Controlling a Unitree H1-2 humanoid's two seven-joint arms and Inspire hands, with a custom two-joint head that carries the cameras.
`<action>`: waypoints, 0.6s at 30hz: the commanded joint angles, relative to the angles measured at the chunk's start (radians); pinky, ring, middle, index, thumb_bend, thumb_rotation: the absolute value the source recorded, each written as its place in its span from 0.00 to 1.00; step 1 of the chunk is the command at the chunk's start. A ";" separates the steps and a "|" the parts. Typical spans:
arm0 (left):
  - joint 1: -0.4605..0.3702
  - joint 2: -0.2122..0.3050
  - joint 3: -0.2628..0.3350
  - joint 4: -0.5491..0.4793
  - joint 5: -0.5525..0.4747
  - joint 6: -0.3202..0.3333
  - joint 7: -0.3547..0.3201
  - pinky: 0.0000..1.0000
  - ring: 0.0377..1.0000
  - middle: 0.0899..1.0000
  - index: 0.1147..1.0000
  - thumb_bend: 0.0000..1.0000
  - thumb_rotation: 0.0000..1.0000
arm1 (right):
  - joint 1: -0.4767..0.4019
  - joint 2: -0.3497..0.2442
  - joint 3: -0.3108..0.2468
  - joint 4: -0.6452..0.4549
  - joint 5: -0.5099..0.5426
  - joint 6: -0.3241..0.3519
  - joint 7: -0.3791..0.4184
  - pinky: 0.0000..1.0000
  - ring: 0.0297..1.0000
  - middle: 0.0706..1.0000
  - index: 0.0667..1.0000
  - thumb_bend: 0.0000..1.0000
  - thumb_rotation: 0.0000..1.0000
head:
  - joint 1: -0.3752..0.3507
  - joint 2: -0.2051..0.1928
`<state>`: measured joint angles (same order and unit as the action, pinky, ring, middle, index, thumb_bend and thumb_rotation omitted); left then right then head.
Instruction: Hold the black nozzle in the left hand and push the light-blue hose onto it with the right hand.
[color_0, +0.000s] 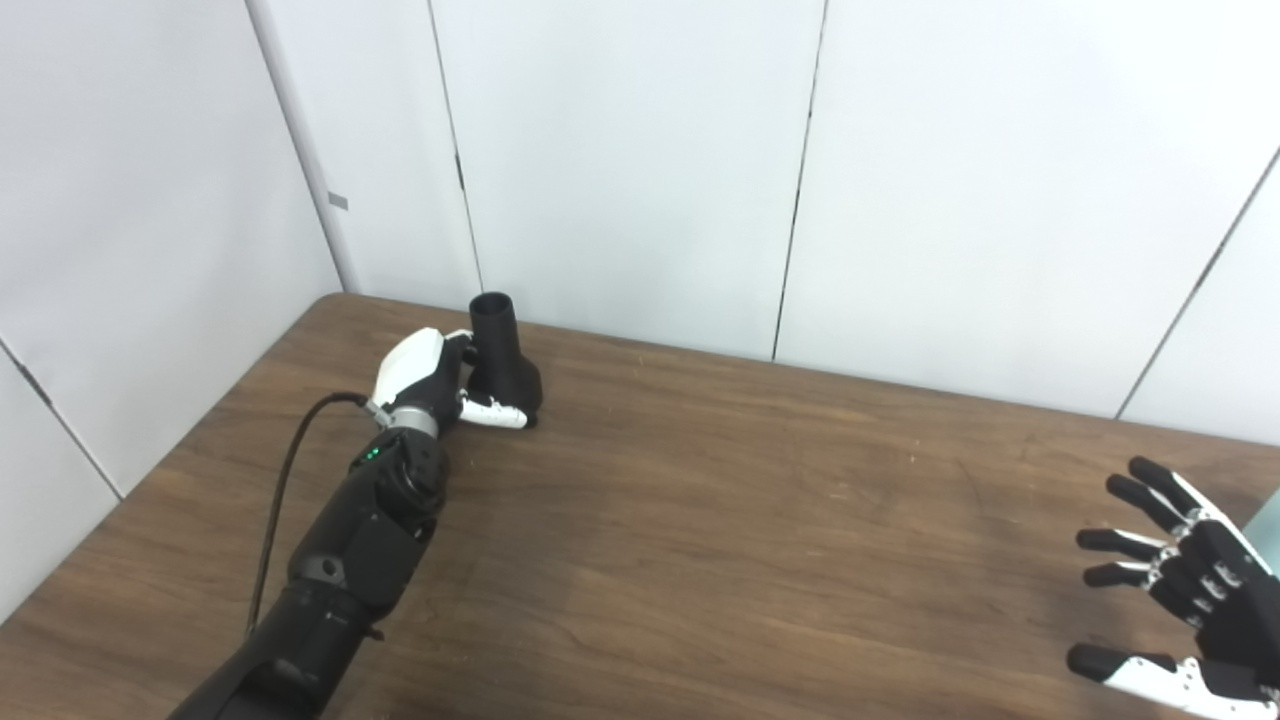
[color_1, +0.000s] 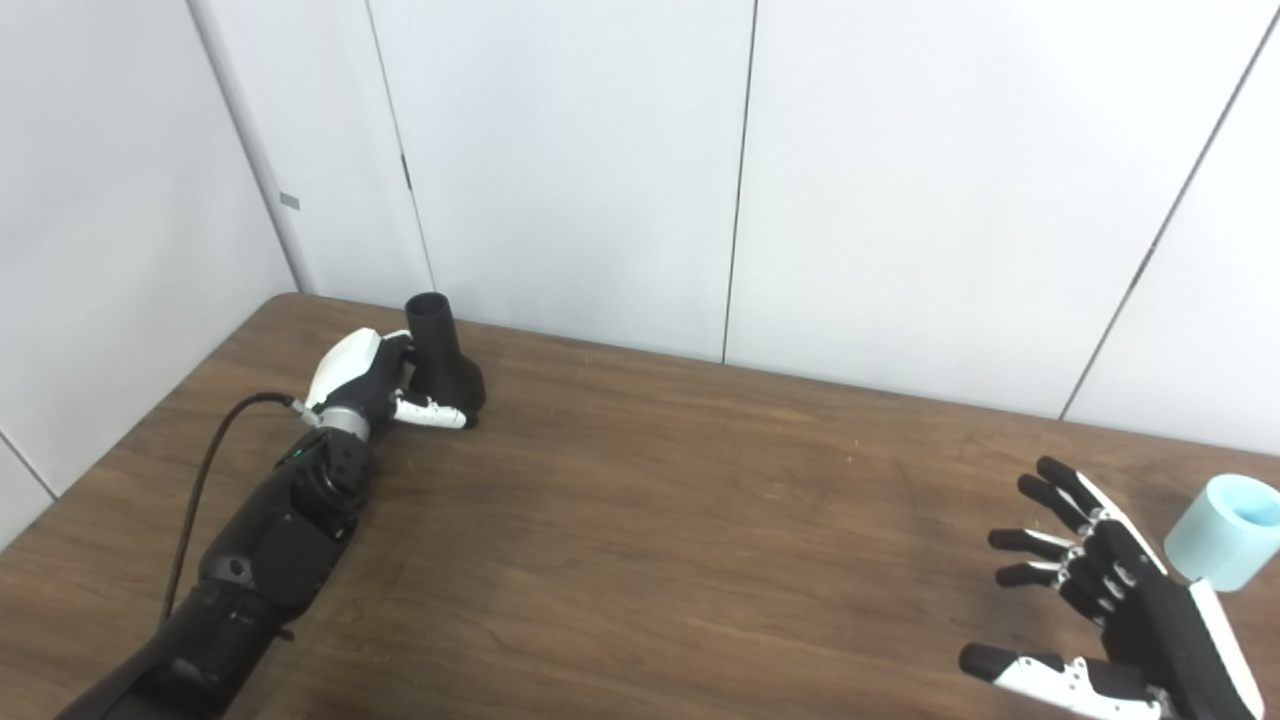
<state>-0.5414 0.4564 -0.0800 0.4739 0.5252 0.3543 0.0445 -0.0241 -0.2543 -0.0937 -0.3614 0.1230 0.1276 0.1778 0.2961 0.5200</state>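
Left hand (color_0: 432, 378), seen from the left eye, lies near the far left corner of the worktop (color_0: 700, 520) with its forearm stretched up from the bottom left edge of the picture. Its white-backed palm presses against the left side of the black nozzle (color_0: 503, 362), and the thumb wraps across the front of the nozzle's wide base, but the hand is not yet closed around it. The nozzle stands upright on the worktop close to the far edge, narrow open end upward. A black cable (color_0: 285, 480) loops from the wrist down along the arm. Right hand (color_0: 1185, 590) hovers at the near right corner, palm turned inward toward the left, fingers spread apart and holding nothing; the thumb reaches out low toward the left. A sliver of pale blue shows at the right border behind it.

From the right eye, the same left hand (color_1: 372, 385) is set around the nozzle (color_1: 443, 358) by the far left corner. The right hand (color_1: 1110, 600) is splayed and empty, and the light-blue hose (color_1: 1222, 532), a short open-ended piece, stands on the worktop just beside it, by the right edge, untouched and well apart from the nozzle.
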 joint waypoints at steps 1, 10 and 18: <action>-0.027 0.002 -0.015 -0.004 -0.005 -0.004 -0.006 1.00 0.84 0.76 0.70 0.89 0.20 | -0.019 -0.003 -0.008 -0.031 0.003 -0.018 -0.010 0.58 0.69 0.86 0.88 0.81 0.14 | 0.000 0.001; -0.025 0.004 -0.012 -0.002 -0.024 -0.013 0.001 1.00 0.78 0.63 0.64 0.86 0.16 | -0.020 -0.007 -0.005 -0.032 -0.007 -0.012 -0.015 0.58 0.67 0.85 0.87 0.80 0.11 | -0.001 0.007; -0.024 0.000 -0.006 0.022 -0.061 -0.058 -0.001 0.89 0.60 0.46 0.41 0.53 0.01 | -0.020 -0.009 -0.005 -0.034 -0.011 -0.003 -0.016 0.58 0.67 0.85 0.87 0.80 0.11 | -0.002 0.009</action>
<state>-0.5599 0.4578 -0.0772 0.4925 0.4903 0.3160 0.0719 -0.0238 -0.2538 -0.0926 -0.3657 0.1074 0.1395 0.1652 0.2930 0.5277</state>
